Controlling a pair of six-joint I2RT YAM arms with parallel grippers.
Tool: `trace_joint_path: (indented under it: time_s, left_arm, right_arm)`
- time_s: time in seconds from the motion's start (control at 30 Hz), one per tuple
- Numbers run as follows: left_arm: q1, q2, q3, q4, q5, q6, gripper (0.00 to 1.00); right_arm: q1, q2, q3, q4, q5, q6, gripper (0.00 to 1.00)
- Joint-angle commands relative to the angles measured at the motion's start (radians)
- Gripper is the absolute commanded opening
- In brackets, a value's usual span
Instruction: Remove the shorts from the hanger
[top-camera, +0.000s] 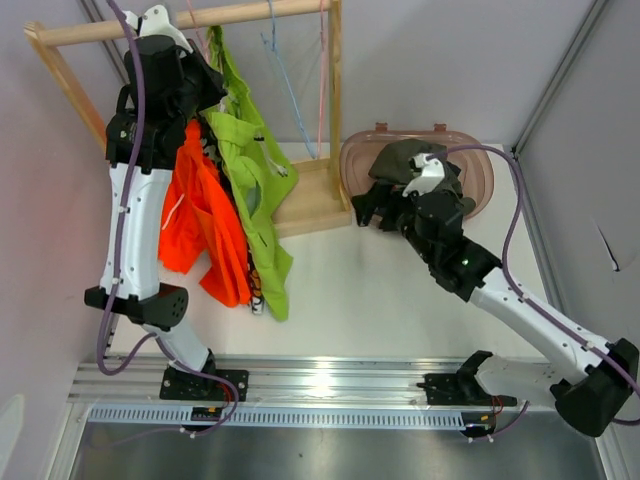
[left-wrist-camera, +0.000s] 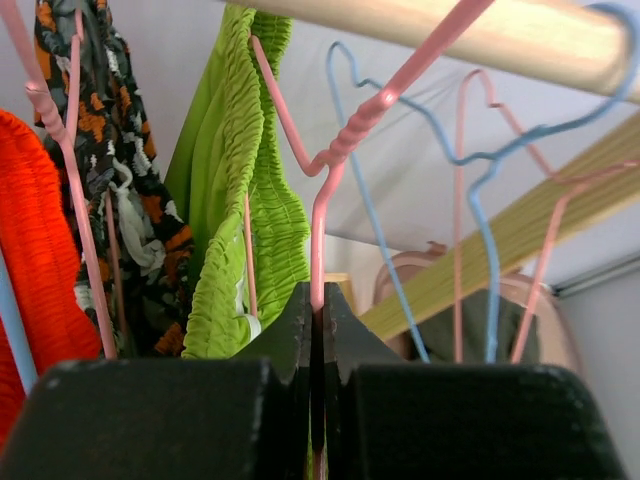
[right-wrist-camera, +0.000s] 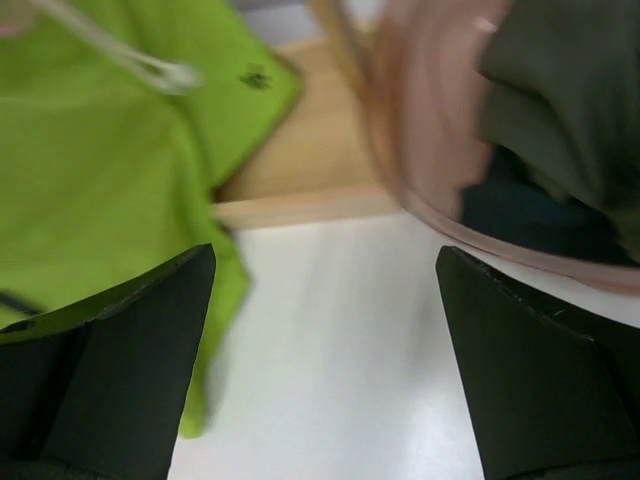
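Lime green shorts (top-camera: 255, 190) hang from a pink wire hanger (left-wrist-camera: 345, 150) on the wooden rail (top-camera: 200, 22). Bright orange shorts (top-camera: 205, 220) and camouflage shorts (left-wrist-camera: 130, 180) hang to their left. My left gripper (left-wrist-camera: 318, 300) is up by the rail (top-camera: 215, 88) and is shut on the pink hanger's wire just below its twisted neck. My right gripper (top-camera: 365, 210) is open and empty, well above the table between the green shorts' hem (right-wrist-camera: 100, 150) and a pink basket (top-camera: 480, 160). Dark olive shorts (top-camera: 400, 158) lie in the basket, over a dark navy piece (right-wrist-camera: 520, 215).
Empty blue (left-wrist-camera: 480, 170) and pink (left-wrist-camera: 460, 200) hangers hang on the rail to the right of the green shorts. The rack's wooden base (top-camera: 310, 200) stands between the hanging shorts and the basket. Walls close in on both sides.
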Motion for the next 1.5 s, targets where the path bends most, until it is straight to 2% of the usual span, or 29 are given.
trace_joint_path:
  time_s: [0.0, 0.2, 0.3, 0.43, 0.57, 0.93, 0.97, 1.0, 1.07, 1.1, 1.17, 1.37, 1.47]
  left_arm:
    - [-0.019, -0.082, 0.059, 0.11, 0.053, -0.053, 0.0]
    - [-0.069, -0.11, 0.045, 0.119, 0.082, -0.105, 0.0]
    - [-0.101, -0.13, 0.024, 0.13, 0.079, -0.119, 0.0]
    - [-0.129, -0.165, -0.027, 0.132, 0.079, -0.129, 0.0]
    - [-0.137, -0.211, -0.094, 0.126, 0.086, -0.135, 0.0]
    - [-0.14, -0.363, -0.26, 0.142, 0.108, -0.154, 0.0]
    - [-0.14, -0.369, -0.281, 0.152, 0.111, -0.155, 0.0]
    - [-0.14, -0.374, -0.282, 0.155, 0.114, -0.158, 0.0]
    - [-0.14, -0.377, -0.283, 0.155, 0.117, -0.159, 0.0]
    - [-0.14, -0.375, -0.285, 0.156, 0.117, -0.158, 0.0]
    - [-0.14, -0.375, -0.286, 0.162, 0.114, -0.157, 0.0]
    - [-0.14, -0.377, -0.312, 0.211, 0.042, -0.114, 0.0]
    - [-0.14, -0.36, -0.3, 0.236, -0.024, -0.077, 0.0]
  right_arm:
    - [0.166, -0.007, 0.121, 0.043, 0.06, -0.028, 0.99]
    - [0.442, 0.143, 0.323, 0.101, 0.154, -0.064, 0.99]
    - [0.545, 0.251, 0.427, 0.114, 0.192, -0.098, 0.99]
    - [0.614, 0.356, 0.515, 0.144, 0.233, -0.129, 0.99]
    - [0.628, 0.435, 0.569, 0.173, 0.246, -0.141, 0.99]
    - [0.631, 0.527, 0.688, 0.2, 0.329, -0.204, 0.98]
    - [0.633, 0.531, 0.693, 0.203, 0.329, -0.207, 0.91]
    - [0.633, 0.538, 0.693, 0.203, 0.326, -0.204, 0.69]
    - [0.64, 0.539, 0.691, 0.201, 0.321, -0.199, 0.43]
    - [0.652, 0.541, 0.69, 0.2, 0.321, -0.199, 0.25]
    - [0.671, 0.533, 0.678, 0.189, 0.329, -0.205, 0.01]
    - [0.798, 0.45, 0.592, 0.174, 0.434, -0.216, 0.0]
    - [0.882, 0.414, 0.558, 0.143, 0.541, -0.215, 0.0]
